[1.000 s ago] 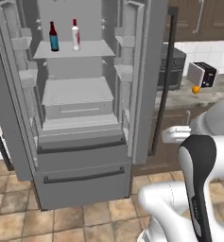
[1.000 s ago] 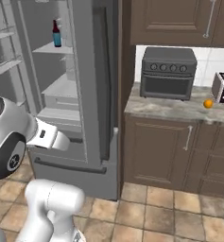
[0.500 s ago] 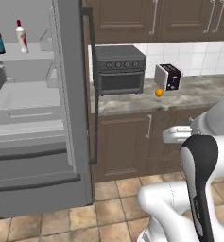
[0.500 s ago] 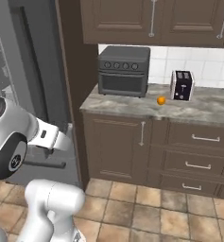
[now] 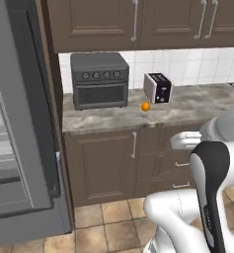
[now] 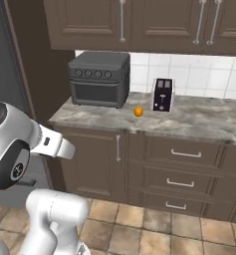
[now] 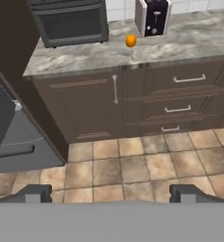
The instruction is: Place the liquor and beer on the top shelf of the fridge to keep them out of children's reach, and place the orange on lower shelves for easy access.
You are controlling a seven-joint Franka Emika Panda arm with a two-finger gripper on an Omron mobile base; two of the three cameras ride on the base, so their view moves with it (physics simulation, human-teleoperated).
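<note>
Orange [image 5: 145, 106] sits between toaster [image 5: 158, 87] and oven [image 5: 99, 80].

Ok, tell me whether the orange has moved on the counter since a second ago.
No. The orange sits just left of the toaster, same as before; the base drove, so the whole view shifted.

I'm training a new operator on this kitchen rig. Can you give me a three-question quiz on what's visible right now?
1. True or false: the orange lies on the counter just in front of the toaster.
2. What is the gripper holding? A) the orange B) a bottle C) nothing
3. Fill in: the orange sits between the toaster and the ____.

Key: 1 true. 2 C, the fingers stand wide apart with only floor between them. 3 toaster oven.
</note>
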